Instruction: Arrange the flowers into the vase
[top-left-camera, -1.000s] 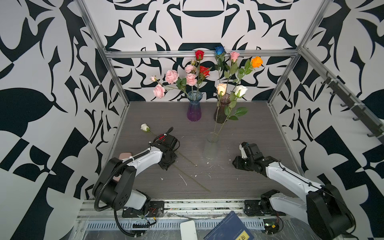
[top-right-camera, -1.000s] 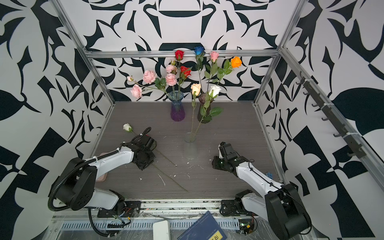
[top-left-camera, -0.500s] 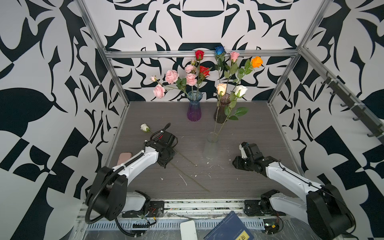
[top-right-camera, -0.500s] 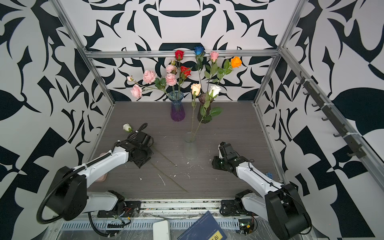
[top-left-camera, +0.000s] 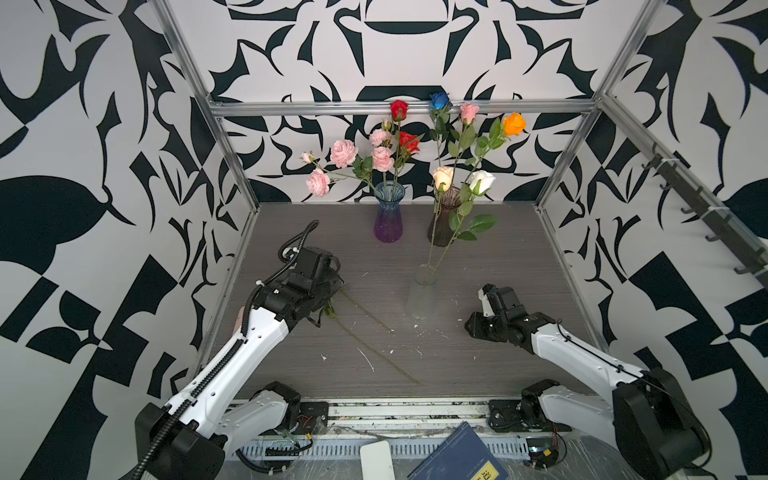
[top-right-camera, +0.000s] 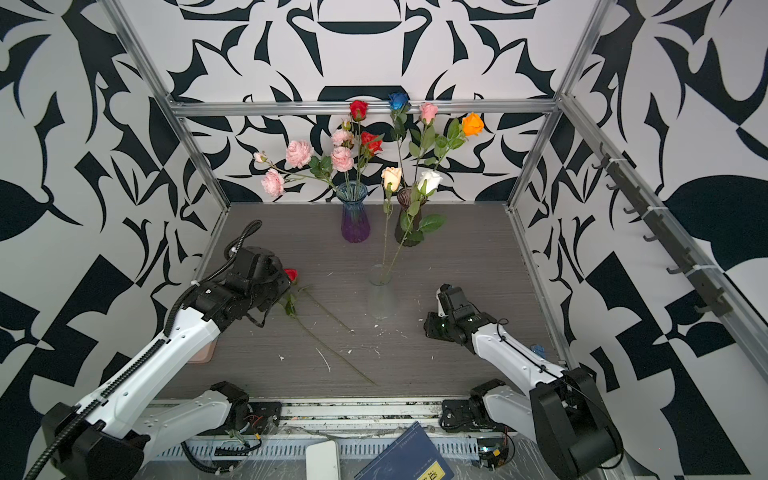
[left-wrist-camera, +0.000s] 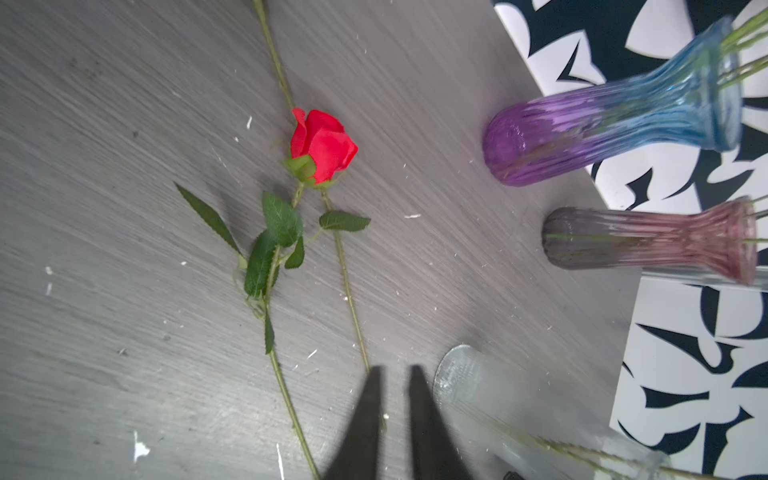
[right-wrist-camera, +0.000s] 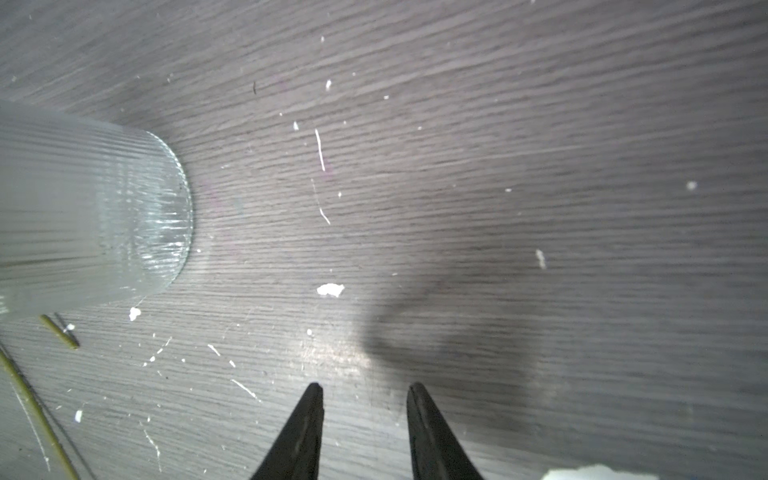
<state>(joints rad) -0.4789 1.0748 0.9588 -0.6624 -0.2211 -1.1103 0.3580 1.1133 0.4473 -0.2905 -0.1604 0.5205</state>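
Left claw (left-wrist-camera: 395, 370) hung over the worktop (left-wrist-camera: 124, 124), fingers only a sliver apart and nothing between them: empty! Just beside one finger ran the tail of a second stem (left-wrist-camera: 347, 286). Past that lay the red rose (left-wrist-camera: 324, 145), flat on the worktop, its own leafy stem crossing the other right under the bud. On the claw's other side, very near, stood the clear vase (left-wrist-camera: 461, 374), roses (top-left-camera: 482, 180) already in it. Right claw (right-wrist-camera: 365, 385) sat low by that same vase, moderately parted, holding nothing.

Danger, I'd say: with two stems so close together, a pinch could take both, or the wrong one. That slim gap might not slip over a stem at all. A careless swing could also clip the clear vase and tip it.

Against a second ago, the left arm had pulled toward the rear-left, uncovering the red rose (top-right-camera: 291, 274) in a top view and hiding the white bud that had lain in the open. Stems hadn't budged, nor had the right arm.
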